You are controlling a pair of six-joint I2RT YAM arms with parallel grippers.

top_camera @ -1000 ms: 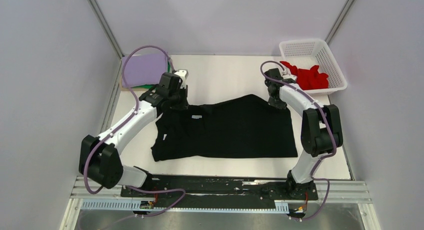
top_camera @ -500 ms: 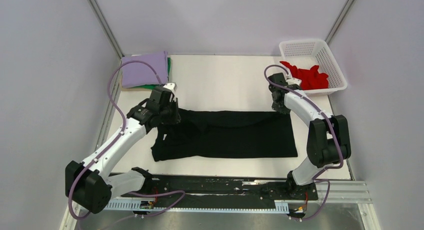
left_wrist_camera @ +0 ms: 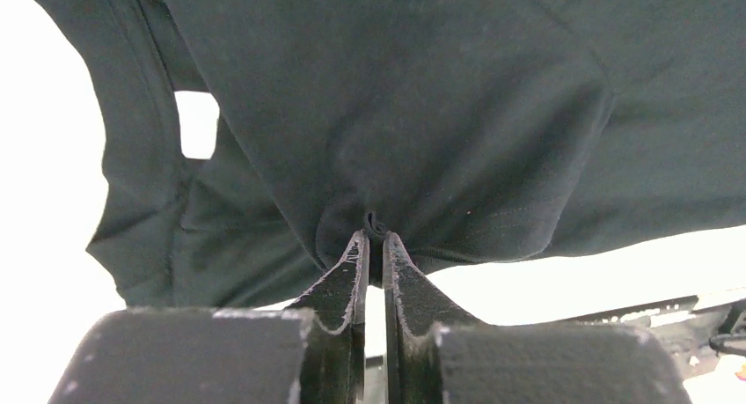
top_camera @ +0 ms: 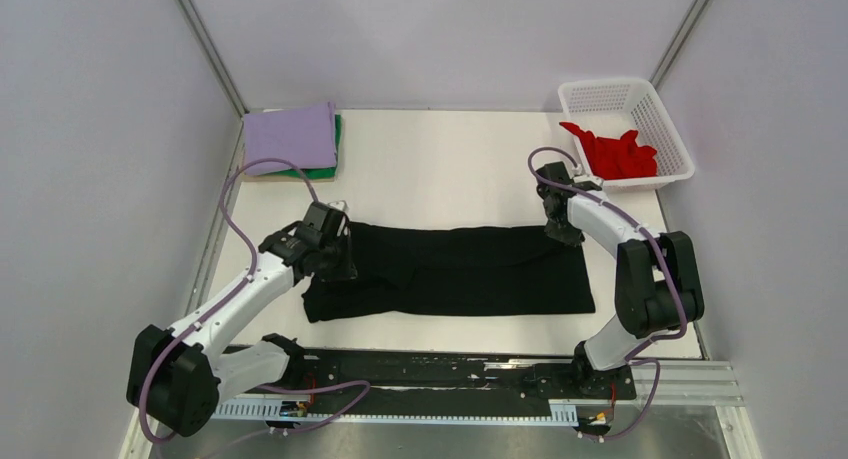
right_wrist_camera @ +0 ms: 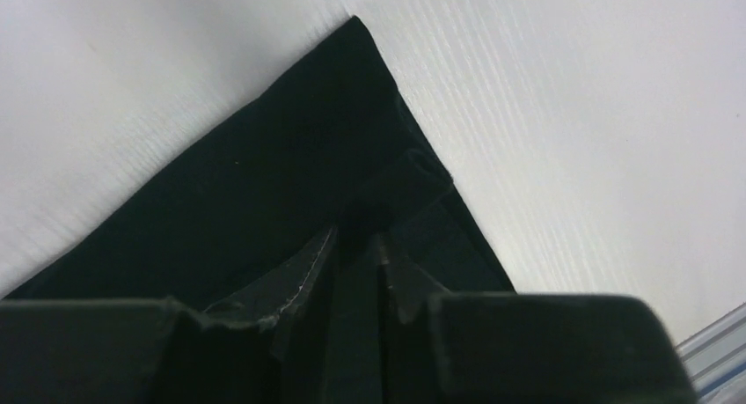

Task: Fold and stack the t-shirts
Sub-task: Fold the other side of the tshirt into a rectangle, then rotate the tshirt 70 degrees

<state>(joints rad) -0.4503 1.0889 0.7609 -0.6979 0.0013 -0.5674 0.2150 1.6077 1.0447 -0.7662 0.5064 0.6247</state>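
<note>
Top cam overlooks whole worktop (top_camera: 450, 169) from near edge; wrist cams v. close on black tee (top_camera: 470, 269), shared w/ top.

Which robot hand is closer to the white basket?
The right hand. It is letting go of a corner of the black shirt just in front of the basket; the left hand holds the shirt's other end, far across the table.

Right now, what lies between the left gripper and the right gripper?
Only the black t-shirt. The top view shows it spread on the table from the left gripper to the right gripper, the left still shut on its cloth, the right letting go.
</note>
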